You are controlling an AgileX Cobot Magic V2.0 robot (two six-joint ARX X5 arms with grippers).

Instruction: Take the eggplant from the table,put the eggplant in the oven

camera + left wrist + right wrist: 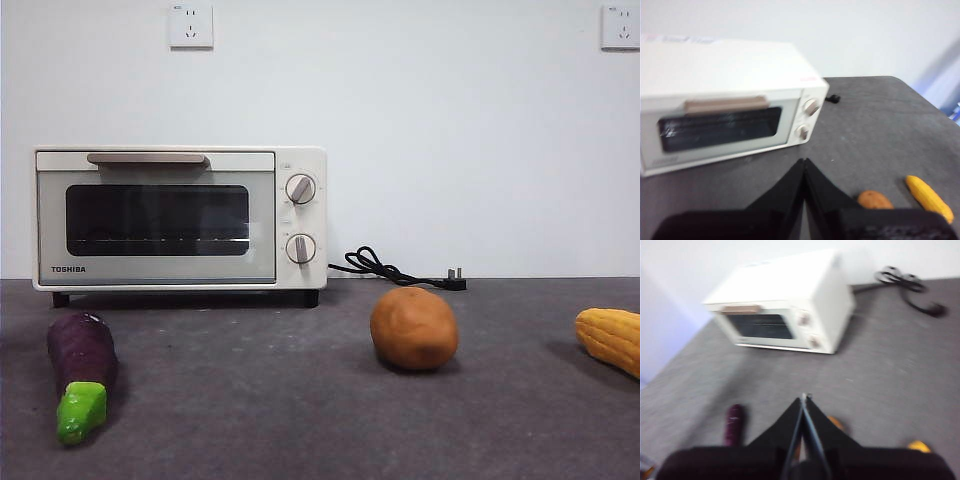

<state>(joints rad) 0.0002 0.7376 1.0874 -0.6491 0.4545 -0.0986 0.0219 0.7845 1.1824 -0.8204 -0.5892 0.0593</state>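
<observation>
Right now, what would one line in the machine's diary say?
eggplant: on table, untouched | oven: door closed | left pincer: shut, raised, empty | right pincer: shut, raised, empty | step: not started

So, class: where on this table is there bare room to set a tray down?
Bare table lies between the eggplant and the potato, and between potato and corn. It is tighter at the left, where the eggplant lies just before the closed oven.
</observation>
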